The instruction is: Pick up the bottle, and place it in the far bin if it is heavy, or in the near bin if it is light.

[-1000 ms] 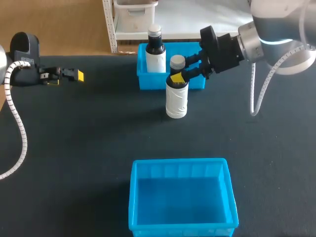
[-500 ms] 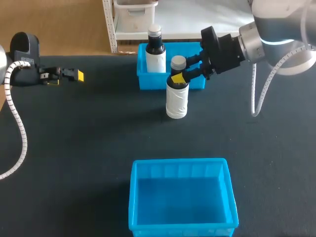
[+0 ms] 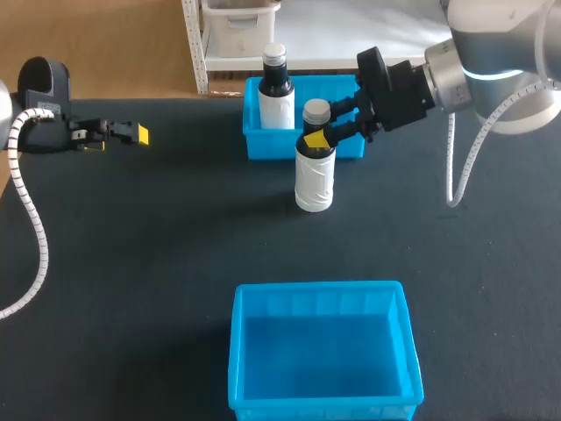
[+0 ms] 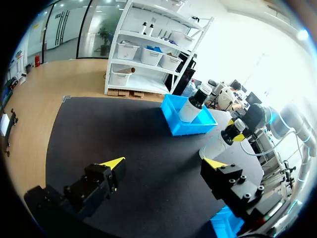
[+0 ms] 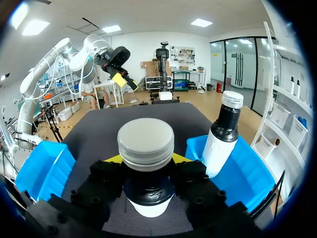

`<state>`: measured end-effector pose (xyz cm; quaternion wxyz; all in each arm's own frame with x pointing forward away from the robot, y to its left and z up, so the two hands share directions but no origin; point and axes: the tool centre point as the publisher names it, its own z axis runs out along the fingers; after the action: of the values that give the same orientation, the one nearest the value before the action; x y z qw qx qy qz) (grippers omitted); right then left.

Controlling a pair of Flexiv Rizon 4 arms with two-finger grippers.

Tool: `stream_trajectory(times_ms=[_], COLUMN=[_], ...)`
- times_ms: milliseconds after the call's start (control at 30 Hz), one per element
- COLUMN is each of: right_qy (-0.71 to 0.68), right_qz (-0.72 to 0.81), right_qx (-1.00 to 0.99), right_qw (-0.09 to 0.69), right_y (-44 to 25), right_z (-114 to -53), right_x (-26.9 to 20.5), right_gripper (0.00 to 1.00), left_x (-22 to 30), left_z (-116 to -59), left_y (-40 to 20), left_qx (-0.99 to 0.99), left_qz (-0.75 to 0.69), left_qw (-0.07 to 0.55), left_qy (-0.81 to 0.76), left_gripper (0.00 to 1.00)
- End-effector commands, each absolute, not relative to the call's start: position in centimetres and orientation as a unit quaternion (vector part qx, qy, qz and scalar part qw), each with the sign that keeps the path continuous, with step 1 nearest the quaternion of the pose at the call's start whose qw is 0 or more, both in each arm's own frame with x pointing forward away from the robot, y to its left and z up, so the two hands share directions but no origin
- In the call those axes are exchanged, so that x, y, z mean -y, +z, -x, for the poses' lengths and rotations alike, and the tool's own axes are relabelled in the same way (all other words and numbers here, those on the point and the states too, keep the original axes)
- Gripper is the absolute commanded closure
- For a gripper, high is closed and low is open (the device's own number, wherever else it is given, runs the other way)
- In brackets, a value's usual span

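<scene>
A white bottle [image 3: 314,175] with a dark neck and grey cap [image 5: 145,141] stands upright just in front of the far bin [image 3: 263,145]. My right gripper [image 3: 317,133] comes in from the right and is shut on the bottle's dark neck, a yellow-tipped finger on each side [image 5: 147,161]. I cannot tell whether the bottle's base touches the mat. The near bin [image 3: 320,289] lies at the front of the table with nothing in it. My left gripper [image 3: 131,133] is far off at the table's left, open with nothing between its fingers [image 4: 163,162].
A second bottle [image 3: 277,92], white with a dark top, stands upright in the far bin's left end [image 5: 223,134]. The black mat [image 3: 158,237] covers the table between the bins and around the left arm's white cable [image 3: 31,219].
The right gripper and the bottle in it have not moved. The left arm has not moved.
</scene>
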<state>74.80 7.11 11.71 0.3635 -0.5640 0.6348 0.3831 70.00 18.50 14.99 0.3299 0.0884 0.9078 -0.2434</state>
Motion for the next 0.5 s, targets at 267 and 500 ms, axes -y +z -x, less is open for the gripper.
stream_trajectory(times_ms=[267,500], right_qy=[0.377,0.375], right_qz=[0.568,0.568], right_qx=[-0.631,-0.628], right_qw=[0.369,0.376], right_y=[13.2,14.1], right_z=[-74.8,-74.9], right_x=[-6.9,-6.4], right_gripper=[1.0,1.0], left_x=[-18.5,-18.5], left_z=[-70.0,-70.0], left_y=[15.0,15.0], left_qx=[-0.908,-0.908], left_qz=[-0.088,-0.088], left_qw=[0.33,0.33], left_qy=[-0.243,-0.243], left_gripper=[0.0,0.0])
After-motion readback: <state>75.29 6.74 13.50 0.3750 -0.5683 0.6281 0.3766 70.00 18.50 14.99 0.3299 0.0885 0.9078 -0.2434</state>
